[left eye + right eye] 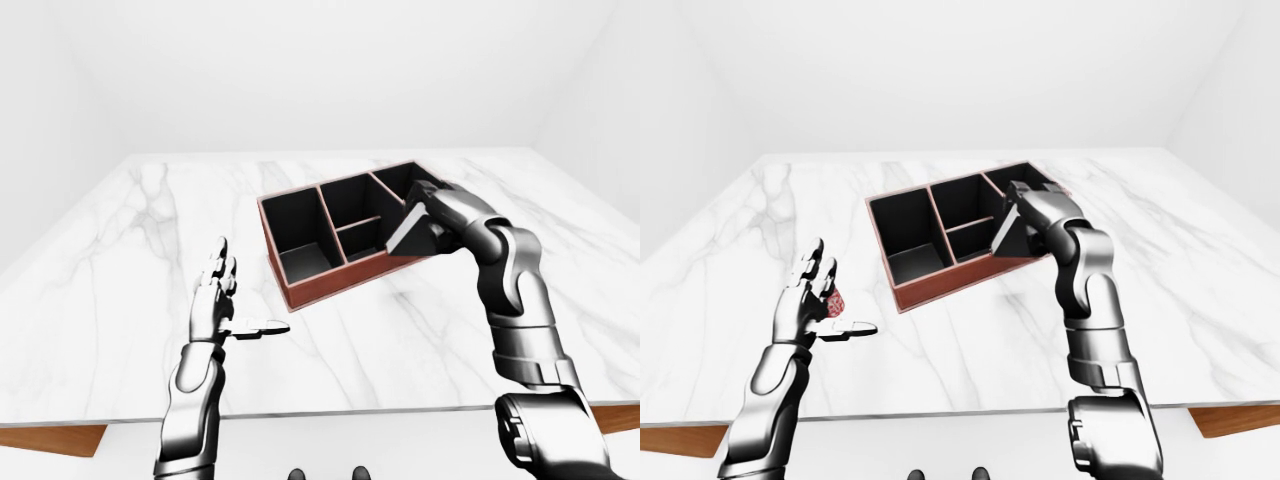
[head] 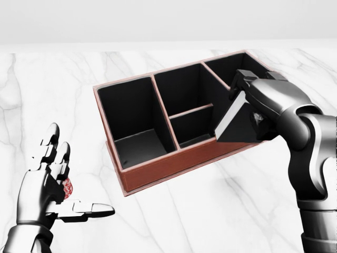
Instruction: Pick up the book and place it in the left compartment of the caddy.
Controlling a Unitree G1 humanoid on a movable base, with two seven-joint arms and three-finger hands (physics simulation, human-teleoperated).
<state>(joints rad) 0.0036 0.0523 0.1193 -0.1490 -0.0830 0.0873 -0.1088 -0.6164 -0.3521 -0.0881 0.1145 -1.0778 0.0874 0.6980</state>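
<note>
- A white marble table (image 1: 120, 300) with grey veins fills the scene; its wooden underside shows at the bottom corners of the eye views, and plain white walls (image 1: 300, 70) close the room behind it.
- The brown caddy (image 2: 158, 171) with black-lined compartments sits on the marble near the middle of the head view, turned at an angle.
- The right hand (image 2: 263, 105) holds the book (image 2: 237, 124) off the table, fingers closed round its upper end, with the book tilted and its white page edge facing the view's left.
- In the head view the book overlaps the caddy's right end, covering the low wall near the right compartment; whether it touches the caddy cannot be told.
- The caddy's left compartment (image 2: 134, 126) stands open with only its dark floor visible.
- The left hand (image 2: 50, 184) hovers open at the lower left, fingers pointing up and thumb stretched to the right, well apart from the caddy, with a small red patterned object on the table behind it.
- The book's cover is dark and featureless; the right hand's fingertips are hidden behind the book and hand.
</note>
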